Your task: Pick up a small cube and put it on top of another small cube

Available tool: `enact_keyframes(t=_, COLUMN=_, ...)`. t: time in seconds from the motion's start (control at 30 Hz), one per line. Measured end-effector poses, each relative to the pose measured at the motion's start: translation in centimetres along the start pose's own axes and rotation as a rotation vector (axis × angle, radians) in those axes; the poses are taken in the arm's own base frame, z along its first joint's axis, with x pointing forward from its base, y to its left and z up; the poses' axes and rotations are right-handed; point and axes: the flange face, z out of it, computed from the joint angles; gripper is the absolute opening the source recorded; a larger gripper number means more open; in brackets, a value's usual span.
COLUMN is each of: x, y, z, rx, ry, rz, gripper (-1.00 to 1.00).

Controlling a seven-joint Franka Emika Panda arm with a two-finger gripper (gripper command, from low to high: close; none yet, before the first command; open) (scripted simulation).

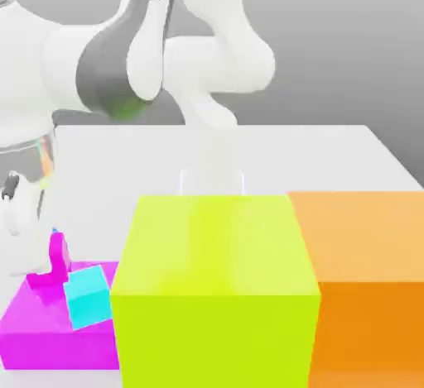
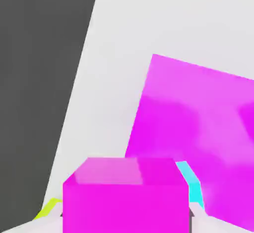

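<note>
Presently, task stage: early, as judged; no stack built, nothing seen on top of the cyan cube.
Arm: white Franka arm (image 1: 141,55), upper left of the exterior view, bending down toward the lower left corner.
Gripper (image 2: 126,224): low over the lower left cluster; whether spread or clamped cannot be told.
Small medium-blue cube (image 1: 55,232): visible as a thin blue sliver at the left edge of the exterior view, just above the small magenta cube; mostly hidden, resting place not readable.
Small cyan cube (image 1: 87,295): lower left of the exterior view, tilted, lying on the flat magenta slab (image 1: 33,320) and just beside the lime block; also seen in the hand view (image 2: 191,182) as a strip behind the magenta cube.
Small magenta cube (image 1: 60,258): on the slab, left of the cyan cube; in the hand view (image 2: 126,192) directly before the camera, closest to the gripper.
Large lime-yellow block (image 1: 215,287): centre foreground, touching the large orange block (image 1: 364,279) at right.
White table (image 1: 331,155): bare behind the blocks.
Done: nothing confirmed beyond an approach to the cluster.
Left: secure the magenta cube, lift, carry over the cyan cube, set down, release.
Gripper lined up with the magenta cube, not the blue one; a fitting target. Concern: tilt of the cyan cube a poor base for stacking.
</note>
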Motion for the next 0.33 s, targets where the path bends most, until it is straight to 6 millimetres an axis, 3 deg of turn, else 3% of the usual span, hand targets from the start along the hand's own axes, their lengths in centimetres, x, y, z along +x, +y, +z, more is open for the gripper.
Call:
enact_keyframes(t=0.1, x=-0.4, y=1.9, z=-0.3, rx=0.004, ry=0.033, rz=0.095, gripper=-1.0)
enact_keyframes(t=0.23, x=-0.2, y=2.2, z=4.7, rx=0.006, ry=0.042, rz=0.12, gripper=-1.0)
enact_keyframes(t=0.27, x=-0.2, y=2.3, z=5.4, rx=0.006, ry=0.042, rz=0.12, gripper=1.0)
enact_keyframes(t=0.33, x=-0.2, y=2.3, z=5.4, rx=0.006, ry=0.042, rz=0.121, gripper=1.0)
